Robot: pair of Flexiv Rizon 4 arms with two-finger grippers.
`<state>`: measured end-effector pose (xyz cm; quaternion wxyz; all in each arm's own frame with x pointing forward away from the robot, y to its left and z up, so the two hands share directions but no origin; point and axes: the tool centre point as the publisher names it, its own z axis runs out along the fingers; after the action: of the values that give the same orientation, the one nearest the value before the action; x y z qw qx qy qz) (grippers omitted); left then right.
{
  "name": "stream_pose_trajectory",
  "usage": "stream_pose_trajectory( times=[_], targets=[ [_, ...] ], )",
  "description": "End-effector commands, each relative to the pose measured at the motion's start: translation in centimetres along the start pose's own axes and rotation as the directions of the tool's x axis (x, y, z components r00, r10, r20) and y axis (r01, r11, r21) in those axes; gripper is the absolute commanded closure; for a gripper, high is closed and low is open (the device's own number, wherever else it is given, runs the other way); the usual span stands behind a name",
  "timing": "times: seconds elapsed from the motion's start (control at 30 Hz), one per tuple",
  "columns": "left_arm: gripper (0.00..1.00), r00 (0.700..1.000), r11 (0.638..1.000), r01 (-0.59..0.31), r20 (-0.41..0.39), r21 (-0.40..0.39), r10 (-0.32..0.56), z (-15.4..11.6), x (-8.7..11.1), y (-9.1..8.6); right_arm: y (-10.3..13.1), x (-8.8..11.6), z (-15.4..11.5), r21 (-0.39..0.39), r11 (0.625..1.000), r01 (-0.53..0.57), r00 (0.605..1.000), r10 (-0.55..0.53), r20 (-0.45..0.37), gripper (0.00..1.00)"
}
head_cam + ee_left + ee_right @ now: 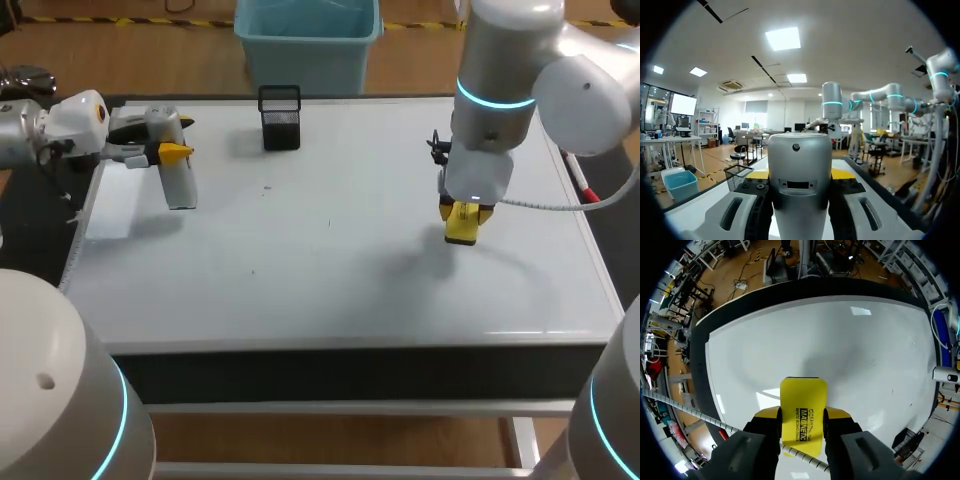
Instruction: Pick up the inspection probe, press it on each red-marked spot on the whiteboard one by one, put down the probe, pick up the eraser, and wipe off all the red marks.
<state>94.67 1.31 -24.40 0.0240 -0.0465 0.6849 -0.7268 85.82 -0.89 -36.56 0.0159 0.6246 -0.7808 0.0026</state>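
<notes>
Squarely gripped in right hand [802, 416], yellow eraser [803, 396], over whiteboard [840, 340].

I see a yellow eraser [803, 410] with black lettering over the plain white whiteboard [330, 260]; at its left edge a silver-grey probe [176, 172], at its far edge a black mesh cup [279, 118].

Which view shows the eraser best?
Right wrist view: the yellow eraser is clamped in the right gripper, its face mostly unobstructed. Head view shows only a yellow sliver below the wrist. Left wrist view doesn't show it.
</notes>
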Motion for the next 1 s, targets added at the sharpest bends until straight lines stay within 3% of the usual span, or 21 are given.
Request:
stream_pose_trajectory(
  times=[0.03, 0.2, 0.5, 0.67, 1.0],
  targets=[
    [1.00, 1.000, 1.000, 0.000, 0.003, -0.003, 0.000, 0.0, 0.1, -0.2, 0.0, 0.1, -0.1, 0.004, 1.000, 0.002, 1.000, -0.002, -0.001, 1.00],
    [1.00, 1.000, 1.000, 0.000, 0.003, -0.003, 0.000, 0.0, 0.1, -0.2, -1.1, 1.2, 0.2, 0.009, 1.000, 0.009, 1.000, -0.009, -0.005, 1.00],
    [1.00, 1.000, 1.000, 0.000, 0.003, -0.003, 0.000, 0.0, 0.1, -0.2, -8.3, 1.3, 0.3, 0.021, 0.998, 0.062, 0.998, -0.062, 0.007, 1.00],
    [1.00, 1.000, 1.000, 0.000, 0.003, -0.003, 0.000, 0.0, 0.1, -0.2, -12.5, 0.3, 0.6, 0.001, 0.993, 0.116, 0.993, -0.116, 0.006, 1.00],
    [1.00, 1.000, 1.000, 0.000, 0.003, -0.003, 0.000, 0.0, 0.1, -0.2, -20.0, -3.9, 0.7, -0.027, 0.972, 0.233, 0.972, -0.233, -0.009, 1.00]
  ],
)
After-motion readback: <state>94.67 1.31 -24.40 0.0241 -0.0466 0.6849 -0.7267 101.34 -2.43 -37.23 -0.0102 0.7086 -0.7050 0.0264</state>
